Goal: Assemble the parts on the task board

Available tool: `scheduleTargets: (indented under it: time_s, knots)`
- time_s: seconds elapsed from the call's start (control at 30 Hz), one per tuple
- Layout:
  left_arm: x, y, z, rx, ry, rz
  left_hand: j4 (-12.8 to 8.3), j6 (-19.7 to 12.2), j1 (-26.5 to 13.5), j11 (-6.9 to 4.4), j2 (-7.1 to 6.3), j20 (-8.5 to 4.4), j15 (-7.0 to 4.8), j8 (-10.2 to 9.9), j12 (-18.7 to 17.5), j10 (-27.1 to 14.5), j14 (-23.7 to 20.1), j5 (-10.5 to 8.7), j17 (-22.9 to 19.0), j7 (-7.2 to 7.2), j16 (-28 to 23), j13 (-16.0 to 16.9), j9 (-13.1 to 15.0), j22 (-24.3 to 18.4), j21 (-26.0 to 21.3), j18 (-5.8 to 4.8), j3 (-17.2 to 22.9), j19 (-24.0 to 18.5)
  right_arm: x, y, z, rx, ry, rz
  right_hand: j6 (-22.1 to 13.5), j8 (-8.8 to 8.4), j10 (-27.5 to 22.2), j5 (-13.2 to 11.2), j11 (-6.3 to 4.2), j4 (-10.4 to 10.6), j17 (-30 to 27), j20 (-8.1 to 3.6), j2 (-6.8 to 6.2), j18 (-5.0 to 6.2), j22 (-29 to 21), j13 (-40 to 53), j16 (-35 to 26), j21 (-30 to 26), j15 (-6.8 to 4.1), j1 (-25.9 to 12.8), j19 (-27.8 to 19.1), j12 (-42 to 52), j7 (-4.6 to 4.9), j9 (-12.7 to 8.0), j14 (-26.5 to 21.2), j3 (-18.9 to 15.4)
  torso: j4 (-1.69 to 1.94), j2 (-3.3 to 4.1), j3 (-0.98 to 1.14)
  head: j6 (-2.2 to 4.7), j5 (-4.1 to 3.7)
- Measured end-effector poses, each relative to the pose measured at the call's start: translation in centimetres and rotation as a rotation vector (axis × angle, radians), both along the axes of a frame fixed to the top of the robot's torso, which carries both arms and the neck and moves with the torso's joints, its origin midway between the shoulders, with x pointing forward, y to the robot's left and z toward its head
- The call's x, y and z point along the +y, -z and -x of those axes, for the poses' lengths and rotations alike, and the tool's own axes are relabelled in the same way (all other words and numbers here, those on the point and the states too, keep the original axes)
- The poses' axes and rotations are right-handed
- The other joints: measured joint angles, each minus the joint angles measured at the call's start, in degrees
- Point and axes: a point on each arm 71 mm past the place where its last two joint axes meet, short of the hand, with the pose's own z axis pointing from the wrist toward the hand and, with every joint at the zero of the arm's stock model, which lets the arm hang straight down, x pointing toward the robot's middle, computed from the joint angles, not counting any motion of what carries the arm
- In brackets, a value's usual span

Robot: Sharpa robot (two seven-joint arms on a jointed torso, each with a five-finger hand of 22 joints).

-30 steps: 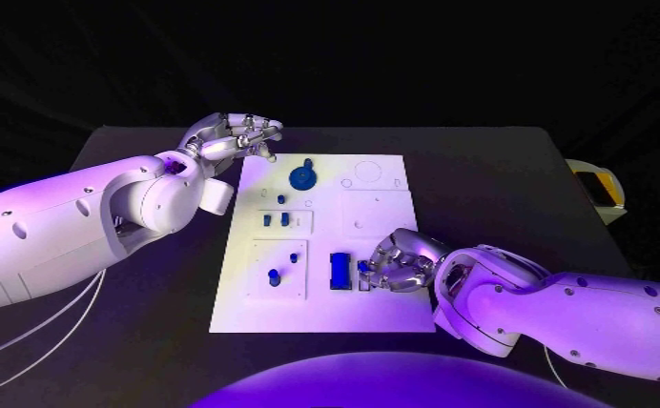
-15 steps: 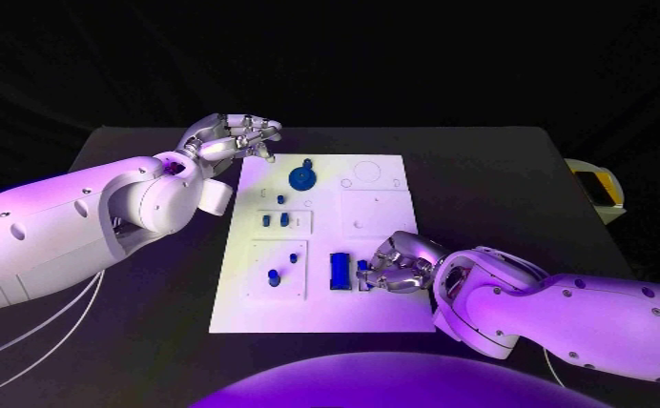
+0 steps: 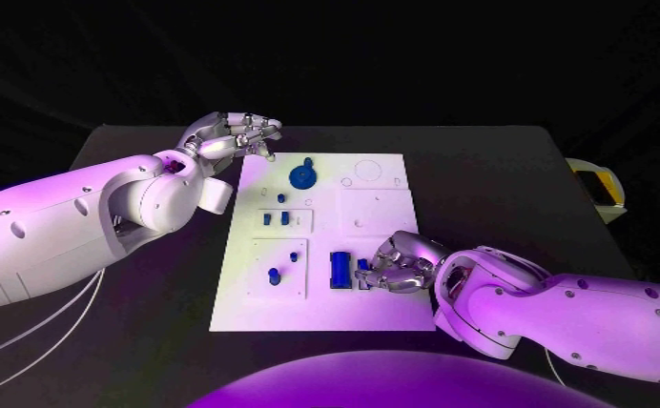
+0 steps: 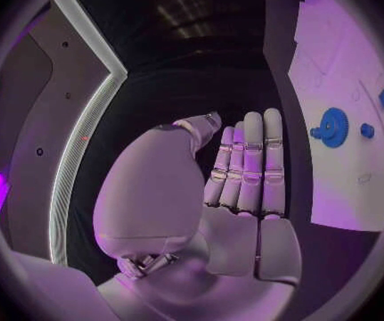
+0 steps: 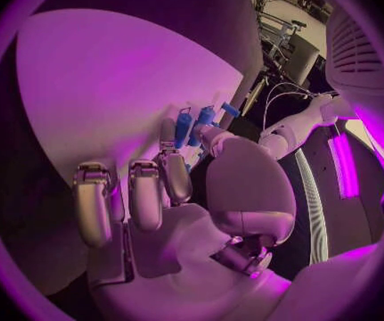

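Note:
The white task board (image 3: 379, 308) lies in the middle of the black table. My right hand (image 3: 396, 263) hovers over its near half, fingers curled, thumb and a finger pinching a small blue part (image 3: 363, 265) just right of an upright blue block (image 3: 339, 270). In the right wrist view that part (image 5: 184, 126) stands between the fingertips, with the block (image 5: 206, 114) behind it. My left hand (image 3: 237, 136) hovers off the board's far left corner and holds nothing; the left wrist view shows its fingers (image 4: 249, 164) stretched out. A blue gear (image 3: 304, 176) lies near it.
More small blue parts sit on the board's left side: one below the gear (image 3: 282, 198), a pair (image 3: 276, 219) and two near the front (image 3: 274, 276). A yellow-rimmed object (image 3: 598, 189) stands at the table's right edge.
My right hand has shifted slightly at the small blue part beside the block. The left hand has stayed where it was.

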Motion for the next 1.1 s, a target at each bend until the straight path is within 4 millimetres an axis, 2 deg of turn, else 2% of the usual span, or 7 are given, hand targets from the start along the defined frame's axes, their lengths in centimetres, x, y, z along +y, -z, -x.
scheduleTargets:
  time_s: [0.5,0.6,0.67,0.73,0.8,0.97,1.1]
  knots:
    - [0.06,0.01,-0.01,0.000,-0.001,-0.001,0.16,0.00,0.00,0.00,0.00,0.00,0.00,0.00,0.00,0.00,0.00,0.00,0.00,0.00,0.00,0.00,0.00,-0.05,0.00,0.00,-0.16,0.00,-0.26,-0.41,0.40,-0.009,-0.010,-0.011,-0.05,-0.01,0.00,0.74,0.00,0.12,-0.01,0.00,-0.01,0.00,-0.01,0.00,0.35,0.29,0.00,0.04,0.00,0.22,0.04,-0.05,0.00,-0.51,-0.02,-0.02,0.02,-0.14,-0.07]
    - [0.07,0.01,-0.01,0.001,-0.001,-0.001,0.16,0.00,0.00,0.00,0.00,0.00,0.00,0.00,0.00,0.00,0.00,0.00,0.00,0.00,0.00,0.01,0.00,-0.05,0.00,0.00,-0.16,0.00,-0.43,-0.41,0.38,-0.010,-0.008,-0.009,-0.05,-0.01,0.00,0.51,0.00,-0.31,-0.01,0.00,0.54,0.00,-0.01,0.00,0.35,0.29,0.01,2.22,0.00,0.22,0.04,-0.15,0.00,-0.94,-0.01,-0.02,0.02,-0.20,-0.08]
    - [0.08,0.01,0.00,0.001,-0.001,-0.001,0.16,0.00,0.00,0.00,0.00,0.00,0.00,0.00,0.00,0.00,0.00,0.00,0.01,0.00,0.00,0.01,0.00,-0.04,0.00,0.00,-0.16,0.00,-0.51,-0.38,0.35,-0.010,-0.007,-0.007,-0.05,-0.01,0.00,-0.85,0.00,-1.25,-0.01,0.00,0.78,0.00,-0.01,0.00,0.35,0.29,0.01,4.37,0.00,0.22,0.04,-0.35,0.00,-1.01,-0.01,-0.02,0.02,-0.21,-0.10]
    - [0.09,0.01,0.00,0.001,-0.001,-0.001,0.16,0.00,0.00,0.00,0.00,0.00,0.00,0.00,0.00,0.00,0.00,0.00,0.01,0.00,0.00,0.01,0.00,-0.04,0.00,0.00,-0.16,0.00,-0.58,-0.35,0.31,-0.010,-0.008,-0.004,-0.05,-0.01,0.00,-4.69,0.00,-2.51,-0.01,0.00,1.23,0.00,-0.01,0.00,0.35,0.29,0.01,6.66,0.00,0.22,0.04,-0.56,0.00,-0.51,-0.01,-0.02,0.02,-0.22,-0.10]
    - [0.09,0.01,0.00,0.001,-0.001,-0.001,0.16,0.00,0.00,0.00,0.00,0.00,0.00,0.00,0.00,0.00,0.00,0.00,0.01,0.00,0.00,0.01,0.00,-0.04,0.00,0.00,-0.16,0.00,-0.62,-0.30,0.28,-0.009,-0.011,-0.001,-0.05,-0.08,-0.01,-6.74,0.00,-3.63,-0.01,0.00,1.00,0.00,-0.01,0.00,0.35,0.29,0.01,8.24,0.00,0.22,0.04,-0.73,0.00,-0.09,0.00,-0.02,0.02,-0.22,-0.10]
    - [0.09,0.01,0.00,0.001,-0.001,-0.001,0.16,0.00,0.00,0.00,0.00,0.00,0.00,0.00,0.00,0.00,0.00,0.00,0.01,0.00,0.00,0.01,0.00,-0.04,0.00,0.00,-0.16,0.00,-0.53,-0.19,0.18,-0.010,-0.024,0.007,-0.05,-0.25,-0.01,-9.25,0.00,-5.76,-0.01,0.00,0.19,0.00,-0.01,0.00,0.35,0.29,0.01,10.97,0.00,0.22,0.05,-1.06,0.00,0.62,0.00,-0.02,0.02,-0.32,-0.10]
    - [0.06,0.01,0.00,0.001,-0.001,-0.001,0.16,0.00,0.00,0.00,0.00,0.00,0.00,0.00,0.00,0.00,0.00,0.00,0.01,0.00,0.00,0.01,0.00,-0.04,0.00,0.00,-0.16,0.00,-0.24,-0.08,0.02,-0.017,-0.038,0.014,-0.05,-0.25,-0.01,-9.57,0.00,-6.04,-0.01,0.00,-0.01,0.00,0.00,0.00,0.34,0.29,0.01,11.18,0.00,0.22,0.05,-1.13,0.00,0.80,0.00,-0.02,0.02,-0.35,-0.12]
